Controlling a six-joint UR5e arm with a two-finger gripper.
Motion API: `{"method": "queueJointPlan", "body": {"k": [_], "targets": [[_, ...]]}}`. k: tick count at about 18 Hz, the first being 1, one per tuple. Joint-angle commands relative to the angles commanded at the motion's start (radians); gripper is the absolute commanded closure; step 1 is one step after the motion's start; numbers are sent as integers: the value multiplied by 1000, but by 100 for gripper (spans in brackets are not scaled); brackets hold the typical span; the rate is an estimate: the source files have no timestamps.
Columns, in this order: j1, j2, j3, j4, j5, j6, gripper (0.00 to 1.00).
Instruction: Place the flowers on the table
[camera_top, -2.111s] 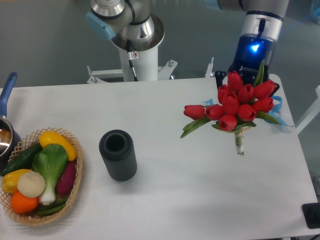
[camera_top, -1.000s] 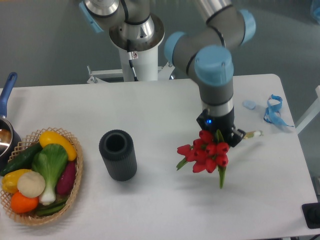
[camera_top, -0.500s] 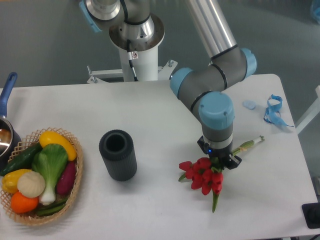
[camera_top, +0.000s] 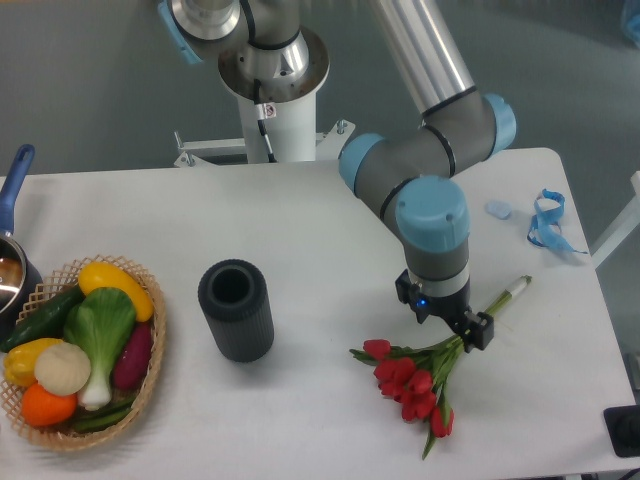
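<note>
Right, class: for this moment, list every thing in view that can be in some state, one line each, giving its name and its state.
flowers: lying flat on the table, blooms toward the front edge, stems under the gripper.
gripper: low over the stems; open.
black vase: upright, nothing visible inside.
wicker basket: full of vegetables.
blue ribbon: lying loose near the table's right edge.
pot: at the left edge, partly out of frame.

We see the flowers (camera_top: 412, 384) now lying flat on the tabletop (camera_top: 330, 250), lowered from the air above it. The gripper (camera_top: 462, 328) has come down low with them and the blooms have spread out.
</note>
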Motion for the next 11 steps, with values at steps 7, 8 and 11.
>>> {"method": "queueJointPlan", "body": {"k": [7,8,11], "targets": [[133,116,35,-151,-143,236,0],[156,141,35,-200,-147,288,0],[224,195,22,-287,-190,418,0]]}}
